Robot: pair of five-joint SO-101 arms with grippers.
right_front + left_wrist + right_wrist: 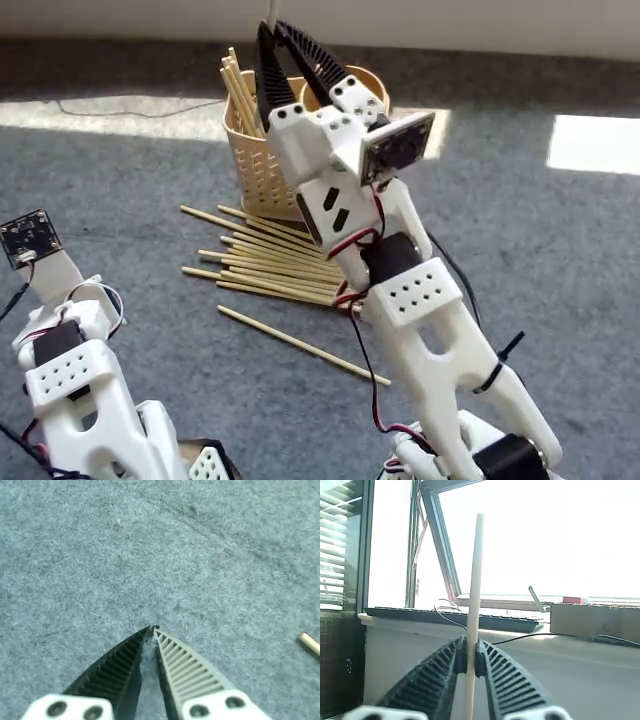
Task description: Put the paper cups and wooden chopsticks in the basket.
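My right gripper (274, 30) is raised above the pale slatted basket (262, 175), shut on one wooden chopstick (477, 570) that stands upright between its fingertips (471, 650). In the basket stand several chopsticks (240, 90) and a brown paper cup (365, 82). A pile of chopsticks (270, 262) lies on the grey carpet in front of the basket, and a single one (300, 345) lies nearer the arms. My left gripper (153, 629) hangs shut and empty over bare carpet, with one chopstick end (310, 643) off to its side. The left arm (60, 350) sits at the near left.
The right arm (420, 300) rises across the middle of the high view and hides part of the basket and cup. A sunlit patch (590, 142) lies on the carpet at the far right. A thin cable (110, 108) trails at the far left.
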